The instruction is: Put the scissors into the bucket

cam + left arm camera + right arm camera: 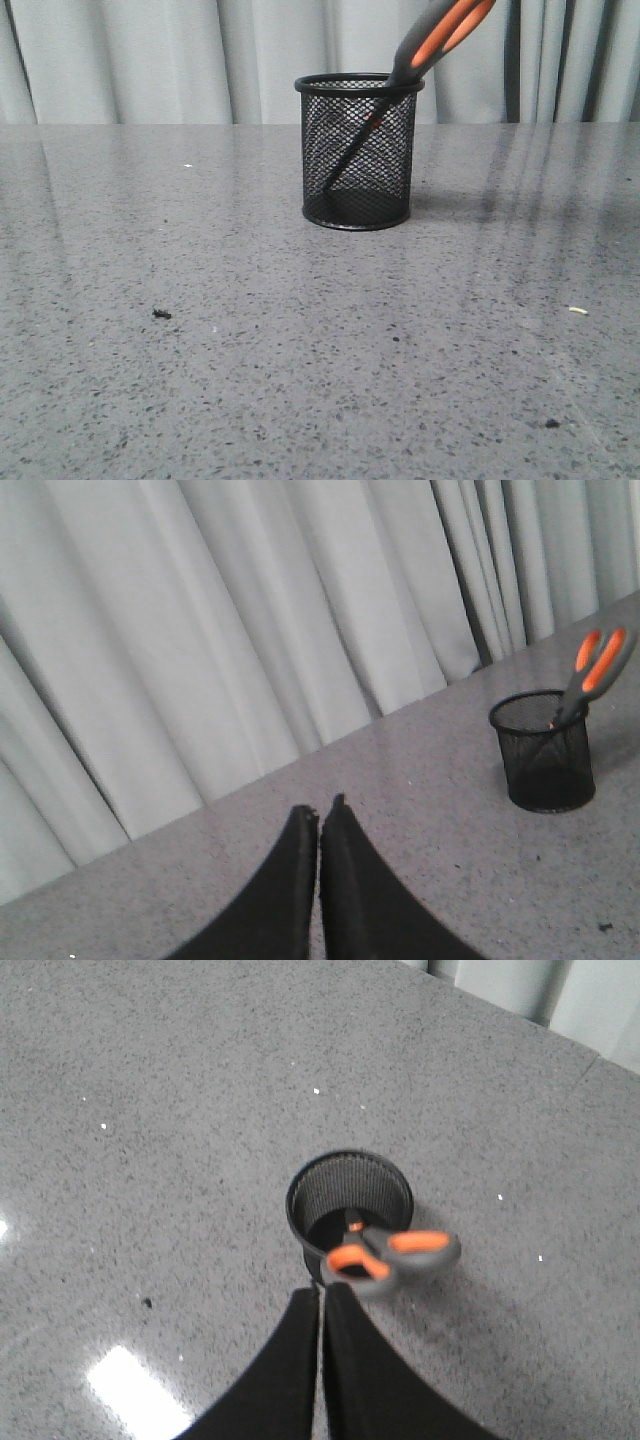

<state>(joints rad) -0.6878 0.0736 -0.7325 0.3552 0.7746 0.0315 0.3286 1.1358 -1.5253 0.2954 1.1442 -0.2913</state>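
Observation:
The black wire-mesh bucket (358, 150) stands upright on the grey table. The scissors (440, 35) stand in it blades down. They lean to the right, with the grey and orange handles well above the rim. In the right wrist view the bucket (335, 1182) lies under my right gripper (322, 1290). That gripper is shut and empty, its tips just beside the blurred scissors handles (395, 1255). My left gripper (320, 805) is shut and empty, far from the bucket (542, 750) and the scissors (597, 665). Neither gripper shows in the front view.
A grey speckled table (300, 360) runs back to a pale curtain (200, 50). A small dark speck (161, 314) lies front left, a pale crumb (578, 310) at the right and another dark speck (552, 423) front right.

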